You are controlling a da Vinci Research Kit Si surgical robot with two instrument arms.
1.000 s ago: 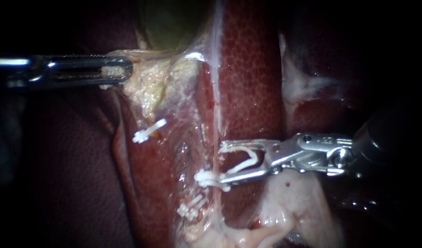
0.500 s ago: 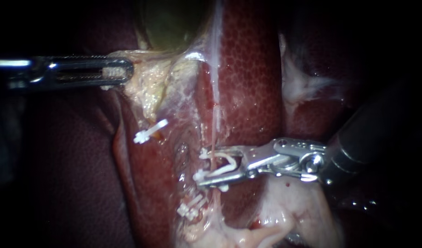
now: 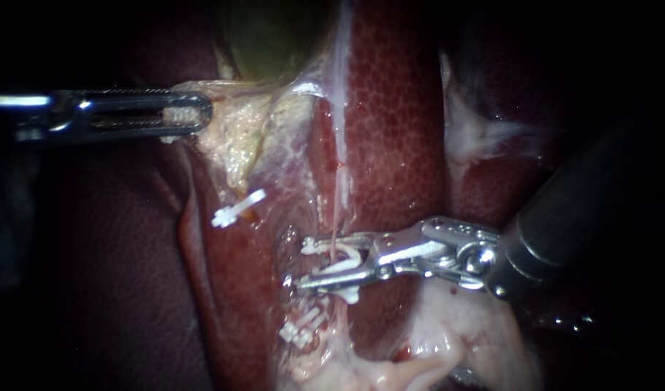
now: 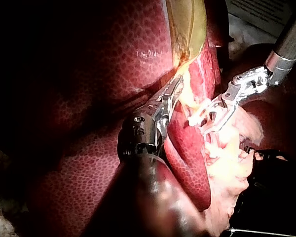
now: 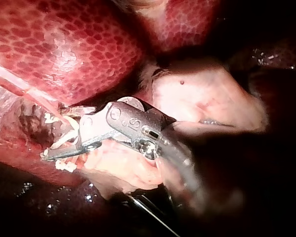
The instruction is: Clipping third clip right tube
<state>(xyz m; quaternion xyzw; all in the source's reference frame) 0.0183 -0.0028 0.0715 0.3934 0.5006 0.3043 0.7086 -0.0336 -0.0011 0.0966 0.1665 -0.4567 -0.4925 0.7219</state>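
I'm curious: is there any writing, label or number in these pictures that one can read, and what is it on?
Nothing here is legible.
Right instrument: stamped marks on its metal head, too blurred to read.
Printed sheet beyond that instrument's shaft, in the left wrist view: lines of print, too small to read.

**Right tube crosses the right instrument's jaws**

The right instrument (image 3: 307, 264) carries a loaded clip (image 3: 350, 253) between its jaws, and the right tube (image 3: 337, 210) crosses the gap inside that clip. A lower clip (image 3: 301, 329) sits just beside its lower jaw. A far clip (image 3: 237, 206) lies ahead of its tips, between the two instruments. The left instrument (image 3: 198, 114), well apart, grips a tissue fold (image 3: 235, 141), with the gallbladder (image 3: 267, 36) near its tips. The liver (image 3: 398, 130) lies behind the tube.
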